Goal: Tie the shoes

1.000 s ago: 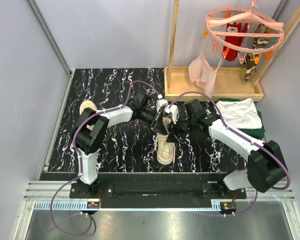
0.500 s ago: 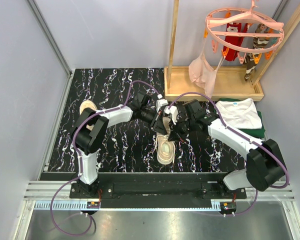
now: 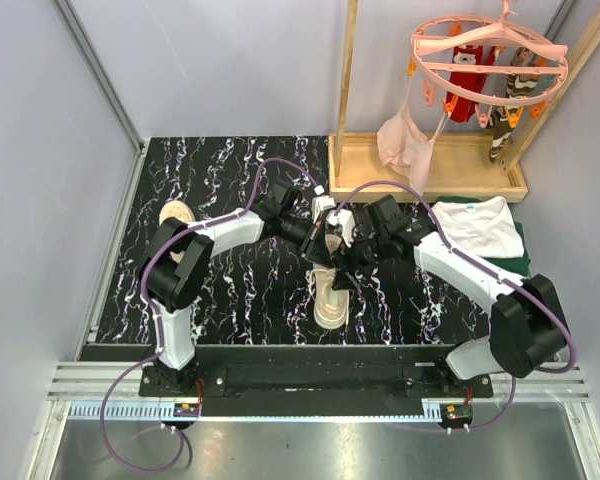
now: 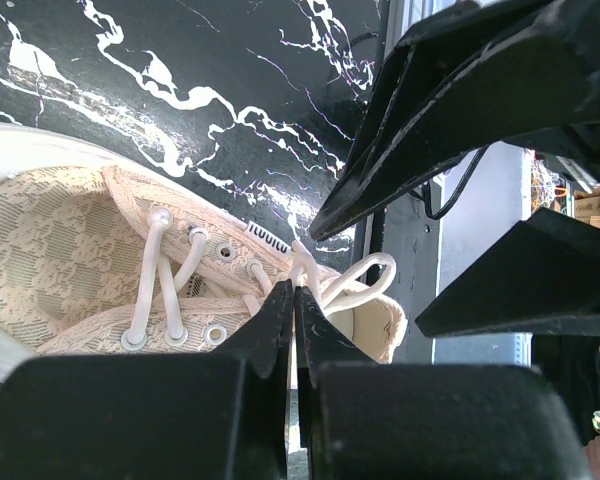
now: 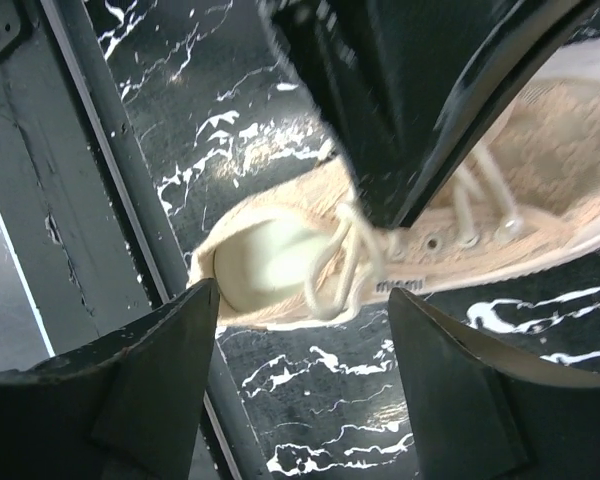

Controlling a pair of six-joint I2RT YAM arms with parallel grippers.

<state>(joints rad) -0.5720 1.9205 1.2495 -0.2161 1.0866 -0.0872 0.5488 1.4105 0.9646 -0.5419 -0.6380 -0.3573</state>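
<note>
On the counter [image 3: 240, 290] at frame centre, the shoe [image 3: 330, 295] has its lace [image 4: 302, 268] pinched by the pressed-together left gripper [image 4: 293, 300]. The right gripper [image 5: 305, 290] is spread near the loop [image 5: 330, 270]. Knotting is judged underway, and the loop should be gripped next.

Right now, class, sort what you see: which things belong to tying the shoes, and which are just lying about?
For the job: beige lace-up sneaker at centre; its white lace, pinched in the shut left gripper; open right gripper; second beige sneaker, far left.
Lying about: white folded T-shirt; green cloth under it; pink round peg hanger; wooden rack.
</note>
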